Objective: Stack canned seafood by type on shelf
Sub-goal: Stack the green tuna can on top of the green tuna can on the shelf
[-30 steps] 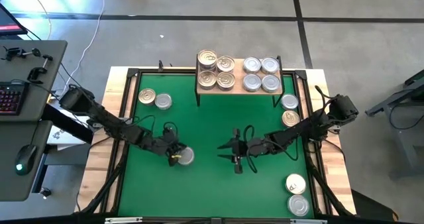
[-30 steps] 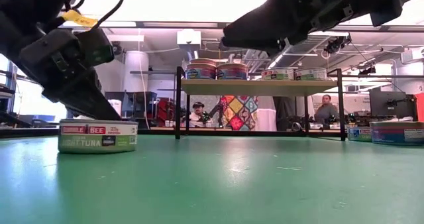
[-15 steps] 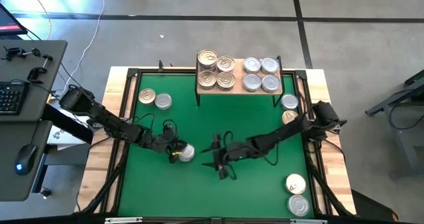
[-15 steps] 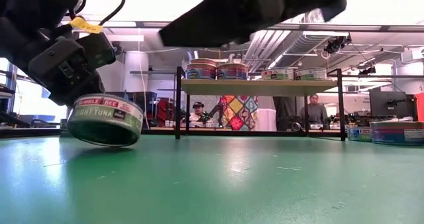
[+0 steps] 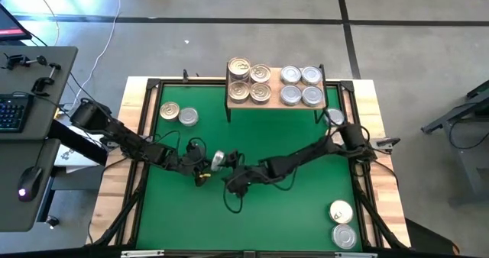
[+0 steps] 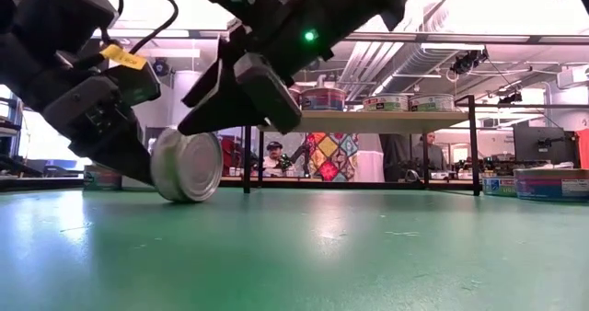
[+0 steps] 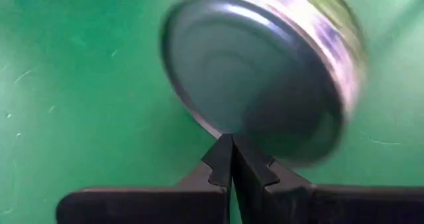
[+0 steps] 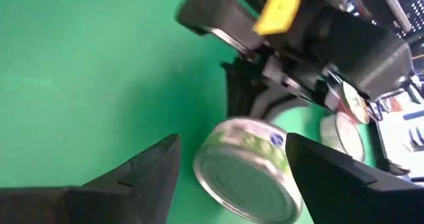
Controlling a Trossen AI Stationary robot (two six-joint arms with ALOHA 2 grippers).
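Observation:
A flat tuna can point(image 5: 218, 160) with a green label stands tipped up on its rim on the green mat point(image 5: 306, 204), left of the centre. My left gripper point(image 7: 231, 142) is shut and sits against the can's left side. My right gripper point(image 8: 232, 174) is open. Its fingers stand on either side of the can point(image 8: 248, 171) without touching it. The shelf point(image 5: 273, 92) at the far edge carries golden-lidded cans point(image 5: 249, 81) on its left and silver-lidded cans point(image 5: 300, 86) on its right. My left gripper touches the can's flat face at its lower rim point(image 7: 228, 126) with the tips of its shut fingers. The fingers slant down from the table's left. The can point(image 6: 187, 166) stands steeply tilted, its rim on the mat.
Two loose cans point(image 5: 179, 114) lie at the mat's far left, two point(image 5: 334, 118) by the right edge under my right arm, and two point(image 5: 342, 222) in the near right corner. A black frame point(image 5: 145, 136) borders the mat.
My right gripper has swept toward the table's left, rolling as it went, and now straddles the can. The can, which lay flat on the mat a second ago, has been tipped up onto its rim against my left gripper's shut fingers.

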